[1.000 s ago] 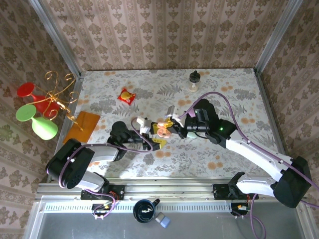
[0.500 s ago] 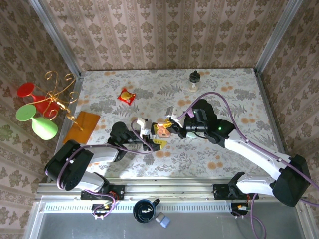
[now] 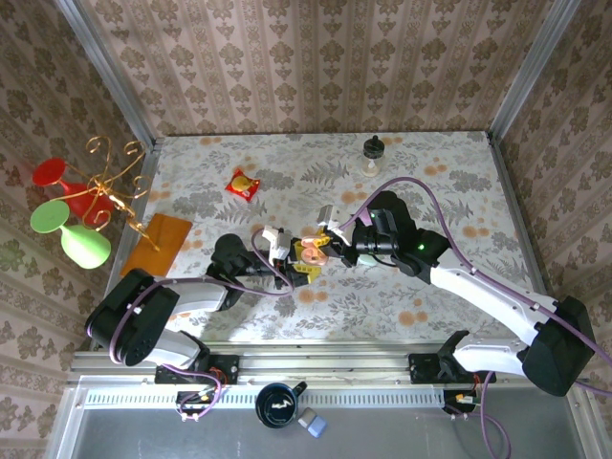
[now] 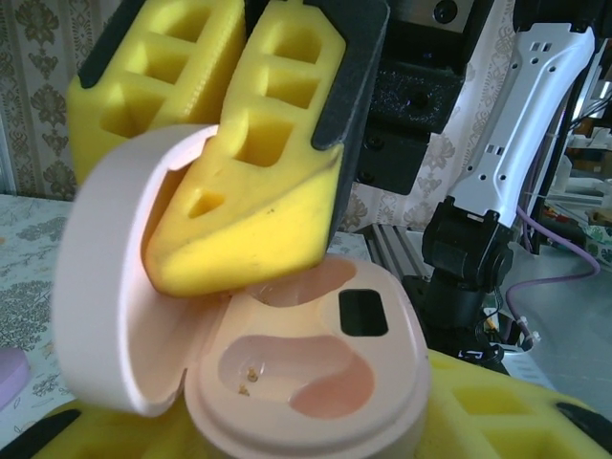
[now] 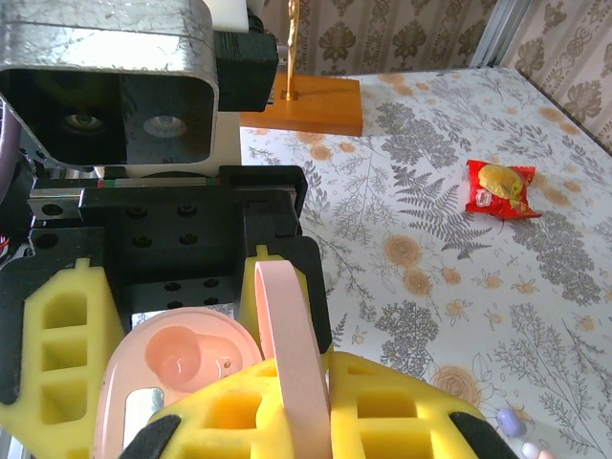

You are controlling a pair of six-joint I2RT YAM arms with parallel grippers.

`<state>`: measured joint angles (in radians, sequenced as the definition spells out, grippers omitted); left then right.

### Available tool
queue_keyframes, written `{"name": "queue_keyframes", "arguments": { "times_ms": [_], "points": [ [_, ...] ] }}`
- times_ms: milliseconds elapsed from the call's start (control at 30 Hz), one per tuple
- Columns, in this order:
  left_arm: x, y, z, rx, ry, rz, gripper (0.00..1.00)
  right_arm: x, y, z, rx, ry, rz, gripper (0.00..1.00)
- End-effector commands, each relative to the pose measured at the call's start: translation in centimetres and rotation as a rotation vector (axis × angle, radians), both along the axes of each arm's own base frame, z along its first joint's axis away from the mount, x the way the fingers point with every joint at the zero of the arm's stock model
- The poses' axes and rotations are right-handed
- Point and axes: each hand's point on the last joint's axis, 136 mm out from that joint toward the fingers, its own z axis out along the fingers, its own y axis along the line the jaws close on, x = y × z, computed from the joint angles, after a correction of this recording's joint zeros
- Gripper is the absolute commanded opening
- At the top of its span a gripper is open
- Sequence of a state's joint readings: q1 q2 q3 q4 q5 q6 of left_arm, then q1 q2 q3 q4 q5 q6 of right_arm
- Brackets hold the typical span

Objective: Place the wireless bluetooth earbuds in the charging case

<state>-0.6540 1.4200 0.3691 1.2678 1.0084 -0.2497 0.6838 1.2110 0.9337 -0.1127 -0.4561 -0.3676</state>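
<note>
At mid-table, the left gripper clamps the open peach-pink charging case while the right gripper pinches its lid.

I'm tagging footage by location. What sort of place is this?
Probably a robot test cell dressed as a home: wallpaper panels hang inside a bare aluminium frame, the table has a floral cover, and two arms are bolted to a rail at its near edge.
</note>
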Motion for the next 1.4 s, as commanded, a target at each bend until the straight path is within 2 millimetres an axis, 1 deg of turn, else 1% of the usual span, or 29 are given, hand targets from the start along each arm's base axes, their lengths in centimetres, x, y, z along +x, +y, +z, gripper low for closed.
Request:
{"name": "queue_keyframes", "arguments": {
  "times_ms": [0,100,233,467,567,700,767,833,900,1200,1367],
  "points": [
    [0.0,-0.3,1.2,-0.028,-0.047,-0.015,0.46,-0.1,0.1,-0.6,-0.017,-0.001,0.006,0.00],
    [0.0,-0.3,1.1,-0.027,-0.042,-0.013,0.55,0.1,0.0,-0.6,-0.018,-0.005,-0.003,0.00],
    [0.1,-0.3,1.1,-0.027,-0.037,-0.008,0.55,0.2,-0.1,-0.3,-0.011,-0.016,-0.014,0.00],
    [0.3,-0.4,1.3,-0.030,-0.029,-0.002,0.47,0.4,-0.1,-0.6,-0.010,-0.028,-0.019,0.00],
    [0.3,-0.4,1.2,-0.027,-0.021,-0.004,0.47,0.3,-0.1,-0.5,-0.006,-0.040,-0.016,0.00],
    [0.2,-0.4,1.0,-0.023,-0.019,-0.009,0.43,0.4,-0.1,-0.4,-0.002,-0.044,-0.022,0.00],
    [0.3,-0.4,0.9,-0.022,-0.017,-0.008,0.44,0.7,-0.2,-0.2,0.011,-0.047,-0.039,0.00],
    [0.4,-0.4,0.9,-0.022,-0.017,-0.002,0.47,0.9,-0.3,0.2,0.030,-0.055,-0.056,0.00],
    [0.4,-0.4,0.8,-0.020,-0.015,0.001,0.48,1.0,-0.4,0.4,0.046,-0.062,-0.070,0.00],
    [0.5,-0.4,0.4,-0.013,-0.011,0.001,0.46,1.1,-0.7,0.5,0.060,-0.066,-0.088,0.00],
    [0.5,-0.5,0.4,-0.012,-0.004,-0.001,0.38,1.1,-0.7,0.7,0.065,-0.072,-0.088,0.00]
  ]
}}
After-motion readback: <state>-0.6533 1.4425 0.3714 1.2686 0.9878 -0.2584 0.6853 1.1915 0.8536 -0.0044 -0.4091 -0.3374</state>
